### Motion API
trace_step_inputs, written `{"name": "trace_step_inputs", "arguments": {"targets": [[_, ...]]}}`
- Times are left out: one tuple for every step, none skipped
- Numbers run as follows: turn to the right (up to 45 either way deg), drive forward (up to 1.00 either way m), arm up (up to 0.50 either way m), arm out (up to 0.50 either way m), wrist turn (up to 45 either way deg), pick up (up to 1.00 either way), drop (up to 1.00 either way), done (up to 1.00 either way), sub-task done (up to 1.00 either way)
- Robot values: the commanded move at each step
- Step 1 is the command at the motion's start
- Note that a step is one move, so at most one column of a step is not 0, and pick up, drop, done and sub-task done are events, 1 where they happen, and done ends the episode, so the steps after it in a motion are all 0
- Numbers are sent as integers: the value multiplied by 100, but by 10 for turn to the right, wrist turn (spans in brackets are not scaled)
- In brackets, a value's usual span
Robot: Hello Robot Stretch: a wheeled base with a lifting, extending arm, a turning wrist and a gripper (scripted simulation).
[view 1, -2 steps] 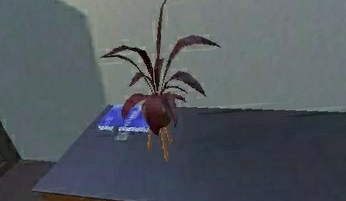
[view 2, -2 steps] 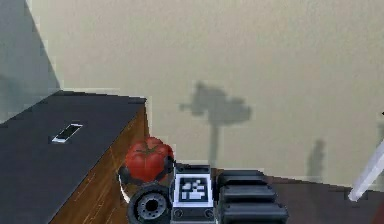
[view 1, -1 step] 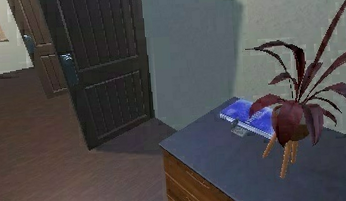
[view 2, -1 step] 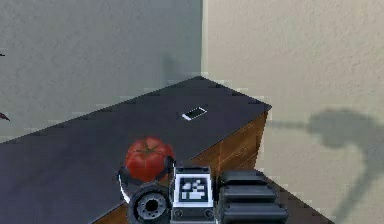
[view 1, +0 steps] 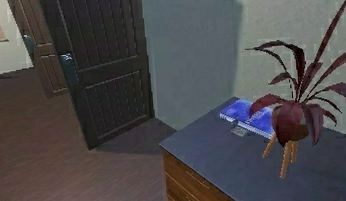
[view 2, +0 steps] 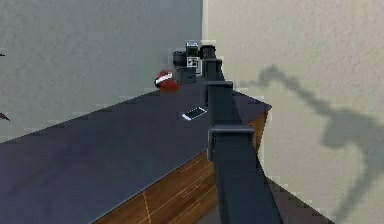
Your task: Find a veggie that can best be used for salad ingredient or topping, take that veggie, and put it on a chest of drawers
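In the arm side view the arm [view 2: 228, 130] rises as a dark square bar from the bottom edge, just right of the middle, and runs up to the upper centre of the frame. It reaches out level over the dark top of the chest of drawers [view 2: 100, 150]. At its far end stand two small white squares with black marks. Left of them sits the gripper [view 2: 176, 70], its dark body pointing toward the left of the frame.

A red rounded thing [view 2: 165, 80], which may be a tomato, lies right at the gripper's far end. It is at the far corner of the chest's top, in the upper middle of the frame against the grey-blue wall [view 2: 90, 50]. I cannot tell whether the thing rests on the top or hangs clear of it, so I cannot tell whether the gripper holds it, nor how its fingers stand. A small pale flat slab [view 2: 194, 113] lies on the top just left of the arm, nearer the centre of the frame. The chest's wooden front shows along the lower edge.

In the forward view the chest of drawers [view 1: 209, 151] takes up the lower right. On its dark top is a potted plant [view 1: 301, 121] with long dark red leaves, in a dark red pot on short wooden legs. Left of the pot lies a flat blue item [view 1: 244, 111]. A dark panelled door [view 1: 104, 63] stands ajar in the upper left, above a brown wooden floor [view 1: 44, 156].
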Motion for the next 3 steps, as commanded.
{"name": "trace_step_inputs", "arguments": {"targets": [[0,0,0,0,-450,0,0,0,0],[0,0,0,0,-270,0,0,0,0],[0,0,-2,0,0,0,0,0,0]]}}
